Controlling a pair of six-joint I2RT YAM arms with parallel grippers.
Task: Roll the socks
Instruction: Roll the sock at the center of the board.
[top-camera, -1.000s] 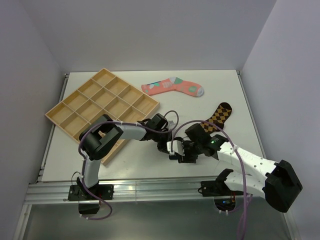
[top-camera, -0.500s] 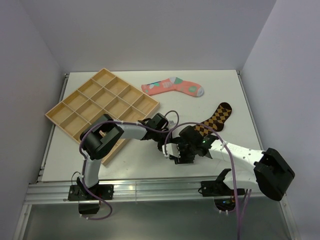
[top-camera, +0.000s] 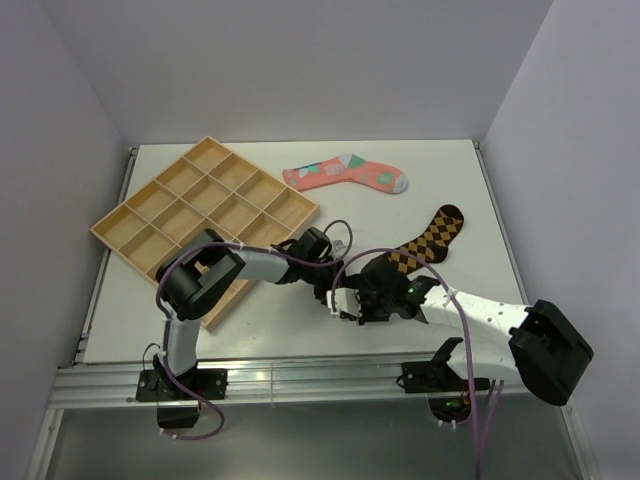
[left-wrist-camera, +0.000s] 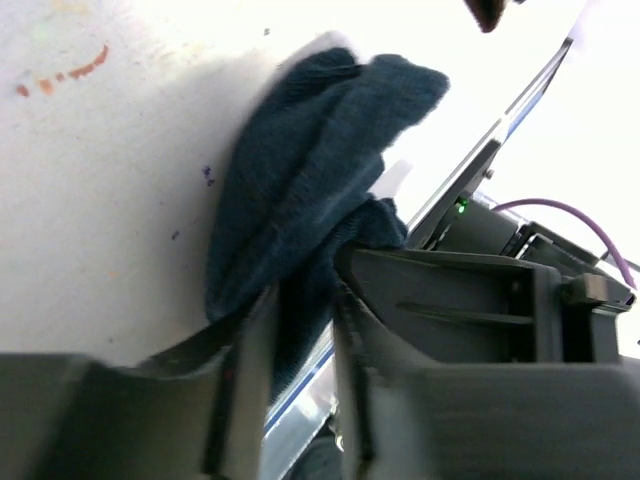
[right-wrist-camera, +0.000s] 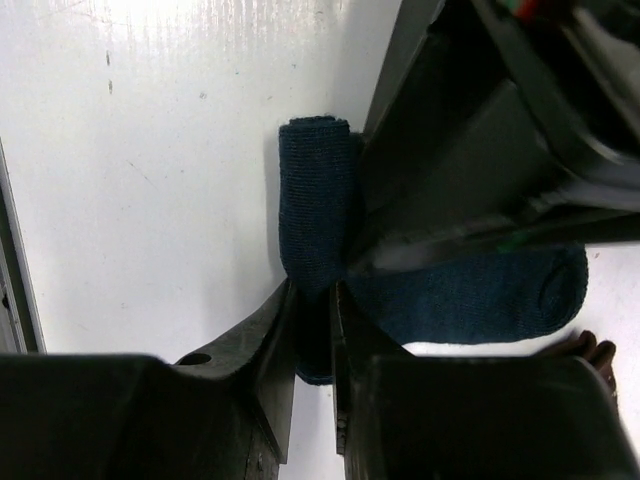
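The left gripper (left-wrist-camera: 300, 305) has its two fingers drawn in close, with a fold of the navy sock (left-wrist-camera: 300, 180) loose in the narrow gap between them. The rest of that sock bunches up beyond the fingertips, lying on the white table (top-camera: 450, 170). The right gripper (right-wrist-camera: 312, 300) is just as narrow, its fingers closed on the same sock. From its wrist camera, one end of the sock stands rolled into a short tube just past the fingertips, while the other end stretches flat to the right under the dark body of the left arm.

From above, the two grippers meet nose to nose near the front middle of the table, and they hide the navy sock almost entirely. The diamond-patterned sock (top-camera: 430, 235) lies just behind the right arm, its lower end tucked beneath it. The pink sock (top-camera: 345, 175) lies well apart, toward the back. A wooden compartment tray (top-camera: 265, 173) sits at the left.
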